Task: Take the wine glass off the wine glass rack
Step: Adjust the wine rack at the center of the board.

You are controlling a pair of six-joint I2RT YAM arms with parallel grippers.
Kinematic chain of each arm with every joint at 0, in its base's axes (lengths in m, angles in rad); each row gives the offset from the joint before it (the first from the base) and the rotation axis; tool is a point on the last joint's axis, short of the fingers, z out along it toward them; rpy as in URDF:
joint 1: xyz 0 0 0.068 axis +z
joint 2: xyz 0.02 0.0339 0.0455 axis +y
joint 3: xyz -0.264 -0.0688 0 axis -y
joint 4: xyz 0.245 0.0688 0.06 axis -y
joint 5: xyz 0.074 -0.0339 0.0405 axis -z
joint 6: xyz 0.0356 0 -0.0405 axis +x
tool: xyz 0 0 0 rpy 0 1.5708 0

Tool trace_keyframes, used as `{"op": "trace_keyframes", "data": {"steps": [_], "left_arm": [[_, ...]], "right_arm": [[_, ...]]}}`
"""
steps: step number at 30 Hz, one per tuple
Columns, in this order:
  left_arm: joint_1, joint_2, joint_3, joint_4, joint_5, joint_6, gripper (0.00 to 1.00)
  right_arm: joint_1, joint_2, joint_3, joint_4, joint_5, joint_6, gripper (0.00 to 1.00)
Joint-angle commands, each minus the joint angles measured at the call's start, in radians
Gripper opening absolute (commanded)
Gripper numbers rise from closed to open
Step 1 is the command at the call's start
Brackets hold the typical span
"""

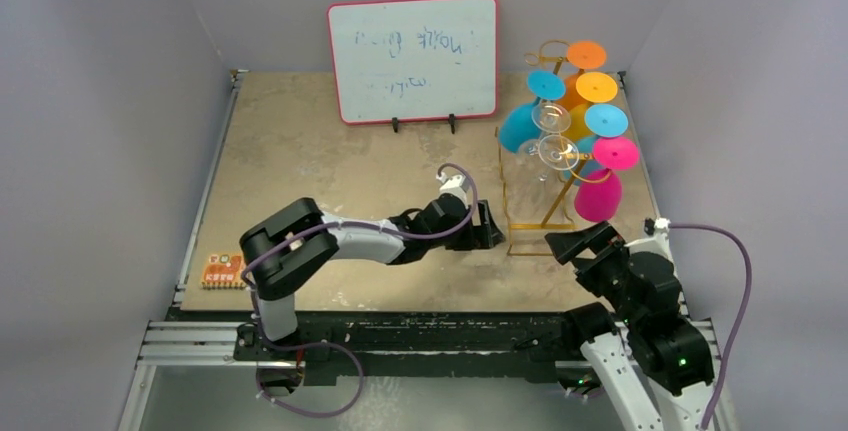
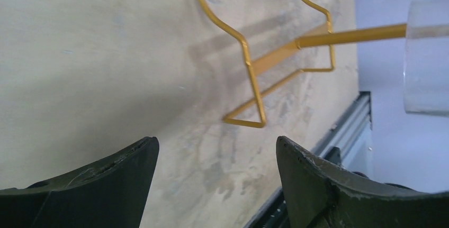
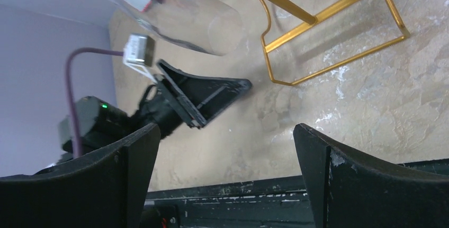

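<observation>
Clear wine glass [image 3: 180, 14] hung bowl-down on the wine glass rack [image 2: 349, 35] among coloured glasses [image 1: 598, 199], far right of the surface [image 1: 300, 151]; left fingers [image 2: 122, 170] apart, empty, low by its base, likely lining up; right fingers [image 3: 339, 175] apart, empty, standing off.

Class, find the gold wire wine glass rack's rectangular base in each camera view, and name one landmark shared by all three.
Top external: the gold wire rack's rectangular base lies right of centre.
Left wrist: the base is upper centre.
Right wrist: the base is upper right.
Shared landmark: the black metal rail along the near edge.
</observation>
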Motion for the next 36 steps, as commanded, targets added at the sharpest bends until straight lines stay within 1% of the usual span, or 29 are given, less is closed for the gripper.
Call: {"op": "trace_keyframes", "data": {"steps": [1,4,7,10,11,14,18,21,25,30,33,36], "left_arm": [[-0.048,0.075,0.049,0.216,0.062,-0.1,0.78],[-0.053,0.128,0.075,0.26,0.069,-0.132,0.74],[-0.054,0.185,0.126,0.249,0.083,-0.154,0.66],[-0.057,0.222,0.151,0.239,0.074,-0.18,0.64],[-0.057,0.23,0.161,0.213,0.058,-0.184,0.63],[-0.056,0.241,0.199,0.095,-0.01,-0.167,0.57],[-0.057,0.252,0.301,-0.185,-0.156,-0.076,0.54],[-0.05,0.275,0.379,-0.314,-0.249,-0.01,0.53],[-0.026,0.333,0.489,-0.419,-0.292,0.039,0.51],[0.005,0.369,0.535,-0.421,-0.295,0.04,0.51],[0.029,0.38,0.547,-0.389,-0.287,0.039,0.51],[0.055,0.418,0.607,-0.397,-0.25,0.084,0.51]], "right_arm": [[0.004,0.001,0.075,0.001,0.047,0.021,1.0],[0.004,0.011,0.094,-0.009,0.04,0.02,1.0],[0.004,0.022,0.117,-0.016,0.038,0.014,1.0],[0.004,0.031,0.133,-0.018,0.044,-0.004,1.0],[0.004,0.033,0.136,-0.021,0.048,-0.011,1.0],[0.005,0.032,0.14,-0.021,0.045,-0.018,1.0],[0.004,0.028,0.144,-0.023,0.042,-0.021,1.0],[0.003,0.026,0.148,-0.025,0.047,-0.027,1.0],[0.004,0.023,0.149,-0.025,0.049,-0.029,1.0],[0.004,0.014,0.148,-0.025,0.052,-0.029,1.0],[0.004,0.009,0.144,-0.026,0.056,-0.028,1.0],[0.004,0.016,0.145,-0.025,0.052,-0.03,1.0]]}}
